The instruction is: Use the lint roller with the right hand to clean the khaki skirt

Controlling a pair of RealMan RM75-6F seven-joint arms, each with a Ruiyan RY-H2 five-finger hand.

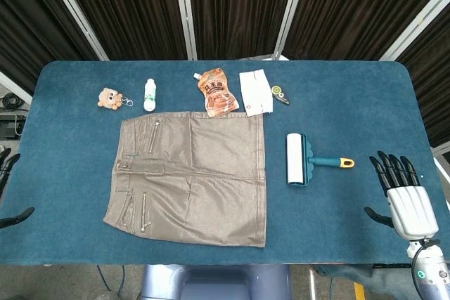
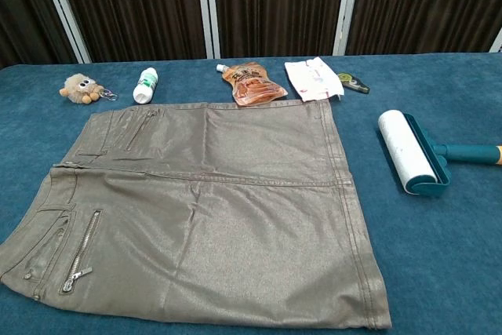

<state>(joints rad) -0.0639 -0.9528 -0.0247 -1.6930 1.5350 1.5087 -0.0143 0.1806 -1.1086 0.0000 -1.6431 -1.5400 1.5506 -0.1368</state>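
A khaki skirt (image 1: 191, 177) (image 2: 204, 209) lies flat on the blue table (image 1: 337, 96), waistband to the left, zips showing. To its right lies the lint roller (image 1: 304, 160) (image 2: 414, 151), white roll in a teal frame, its teal handle with a yellow tip pointing right. My right hand (image 1: 404, 197) hovers open near the table's right front edge, fingers spread, right of the handle and apart from it. Only the dark fingertips of my left hand (image 1: 8, 187) show at the left edge, apart and holding nothing. The chest view shows neither hand.
Along the far side of the skirt lie a small plush toy (image 1: 109, 98), a white bottle (image 1: 150, 94), an orange pouch (image 1: 216, 92), a white packet (image 1: 256, 93) and a small dark tape dispenser (image 1: 280, 94). Dark curtains hang behind the table.
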